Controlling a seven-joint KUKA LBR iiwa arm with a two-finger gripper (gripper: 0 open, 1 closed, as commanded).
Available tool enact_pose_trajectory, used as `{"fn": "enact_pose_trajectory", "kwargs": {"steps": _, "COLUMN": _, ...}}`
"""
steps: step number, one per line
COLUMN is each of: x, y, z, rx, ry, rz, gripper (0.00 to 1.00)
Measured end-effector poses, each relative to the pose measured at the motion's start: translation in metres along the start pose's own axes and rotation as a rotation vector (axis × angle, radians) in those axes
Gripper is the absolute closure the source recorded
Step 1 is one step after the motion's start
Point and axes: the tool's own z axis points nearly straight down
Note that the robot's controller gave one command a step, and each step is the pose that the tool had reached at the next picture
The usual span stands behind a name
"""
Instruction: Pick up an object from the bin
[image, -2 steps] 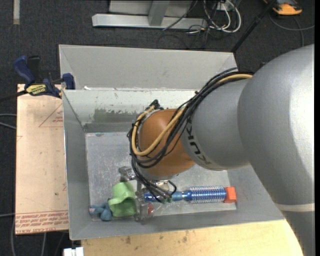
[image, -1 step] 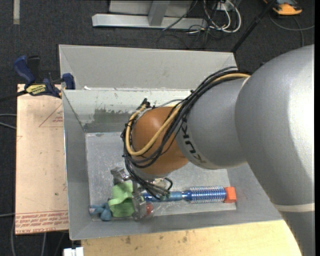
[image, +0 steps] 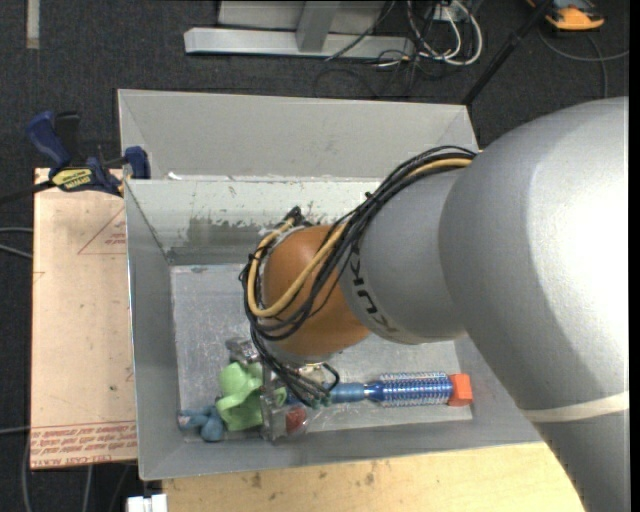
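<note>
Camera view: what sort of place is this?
Probably a robotics lab: a large grey robot arm reaches into a metal bin holding a blue brush, and loose cables lie on the floor.

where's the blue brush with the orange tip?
Camera view: the blue brush lies along the bin front wall, right of the tool, orange tip pointing right.

I have my arm (image: 520, 250) reaching in over the right edge of the bin (image: 150, 330), its thick grey link slanting down across the bin's right half. The wrist's orange cover (image: 310, 290) sits above the bin's middle, with black and yellow cables (image: 258, 295) looped round it. Beneath the cover the gripper (image: 272, 398) points downward, low by the near edge, left of centre.
</note>
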Motion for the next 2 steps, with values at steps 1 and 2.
{"fn": "enact_pose_trajectory", "kwargs": {"steps": 1, "x": -0.0006, "y": 0.0001, "z": -0.0001, "rx": -0.001, "ry": -0.001, "rz": 0.001, "gripper": 0.00}}
{"fn": "enact_pose_trajectory", "kwargs": {"steps": 2, "x": -0.0009, "y": 0.0002, "z": -0.0004, "rx": -0.002, "ry": -0.002, "rz": 0.002, "gripper": 1.00}}
